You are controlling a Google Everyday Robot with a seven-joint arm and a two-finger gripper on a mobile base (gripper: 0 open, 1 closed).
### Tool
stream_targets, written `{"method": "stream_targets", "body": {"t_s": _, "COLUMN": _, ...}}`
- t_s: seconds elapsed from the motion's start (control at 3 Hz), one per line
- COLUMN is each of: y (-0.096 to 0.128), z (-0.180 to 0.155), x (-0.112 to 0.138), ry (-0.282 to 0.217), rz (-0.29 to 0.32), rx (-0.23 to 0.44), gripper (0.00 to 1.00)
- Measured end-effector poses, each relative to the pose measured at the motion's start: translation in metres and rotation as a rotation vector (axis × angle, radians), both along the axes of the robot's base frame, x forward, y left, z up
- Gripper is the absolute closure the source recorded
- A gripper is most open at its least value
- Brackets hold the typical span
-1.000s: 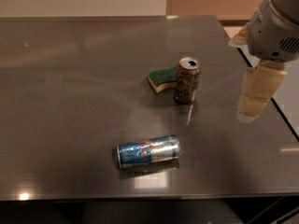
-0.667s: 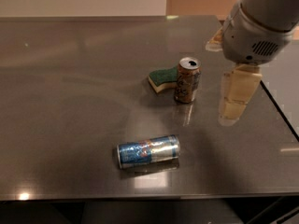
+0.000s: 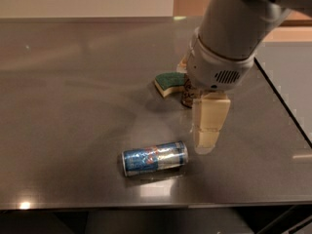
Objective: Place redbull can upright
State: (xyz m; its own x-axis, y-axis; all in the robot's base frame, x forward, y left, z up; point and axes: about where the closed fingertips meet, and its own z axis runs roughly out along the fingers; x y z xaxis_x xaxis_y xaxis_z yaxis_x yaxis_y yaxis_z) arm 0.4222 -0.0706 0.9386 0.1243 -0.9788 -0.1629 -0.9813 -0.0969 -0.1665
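The redbull can lies on its side near the front edge of the dark table, blue and silver with a red mark, its long axis running left to right. My gripper hangs from the big white and grey arm just to the right of the can's right end, a little above the tabletop. It holds nothing that I can see.
A brown-and-tan can stands upright behind the gripper, mostly hidden by the arm. A green and yellow sponge lies to its left. The table's right edge runs close beside the arm; the front edge is just below the lying can.
The arm has swung left and toward the front, from the table's right side to just beside the lying can. It now covers most of the brown can. The cans have not moved.
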Motion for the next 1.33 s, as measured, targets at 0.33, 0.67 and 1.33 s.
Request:
{"method": "stream_targets", "body": {"t_s": 0.33, "y": 0.023, "z": -0.023, "x": -0.010, "ry": 0.022, "rz": 0.020, "rx": -0.013, "gripper": 0.00}}
{"method": "stream_targets", "body": {"t_s": 0.67, "y": 0.041, "z": -0.047, "x": -0.019, "ry": 0.055, "rz": 0.024, "rx": -0.027, "gripper": 0.00}}
{"method": "stream_targets", "body": {"t_s": 1.33, "y": 0.065, "z": -0.076, "x": -0.035, "ry": 0.092, "rz": 0.042, "rx": -0.056, "gripper": 0.00}}
